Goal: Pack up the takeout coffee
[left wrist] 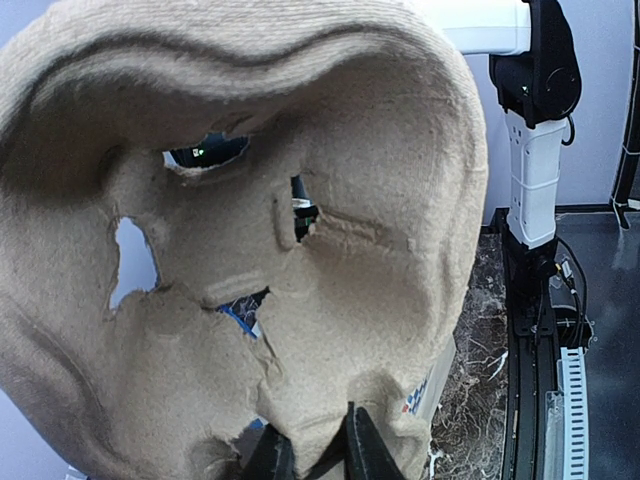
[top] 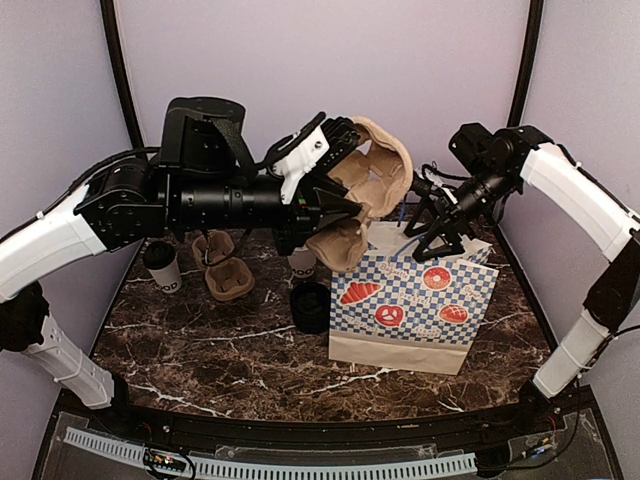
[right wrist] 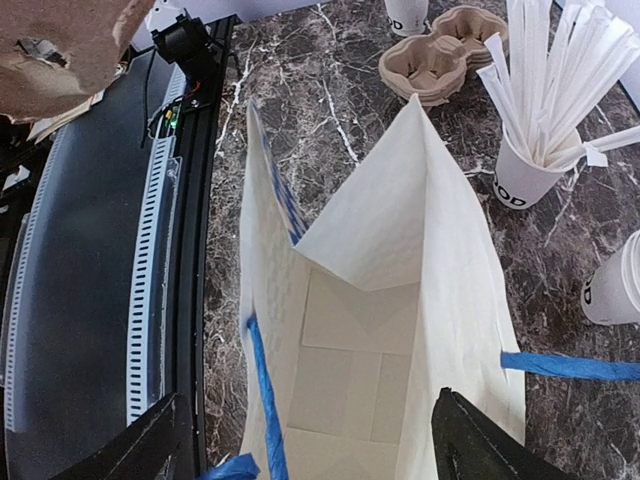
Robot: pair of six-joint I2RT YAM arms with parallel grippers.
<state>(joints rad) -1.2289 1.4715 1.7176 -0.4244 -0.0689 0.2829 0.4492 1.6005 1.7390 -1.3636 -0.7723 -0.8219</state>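
Left gripper (left wrist: 320, 455) is nearly closed, pinching the edge of the fuzzy brown pulp carrier (left wrist: 400, 200), arm stretched out level. Its fingers show in front of the carrier. Right gripper (right wrist: 308, 395) hangs wide open with nothing in it, over the mouth of the smooth paper bag (right wrist: 400, 200). The white paper cup (top: 163, 270), dark on top, stands far left on the marble table (top: 200, 340), close beside another carrier.

The bag (top: 415, 310) stands on the table (top: 200, 340), right of centre. Just left of it lies the lid (top: 311, 305), with the straw cup (right wrist: 525, 180) behind it and a cup carrier (top: 222, 270) farther left. A raised carrier (top: 375, 190) hangs over the bag's left edge.
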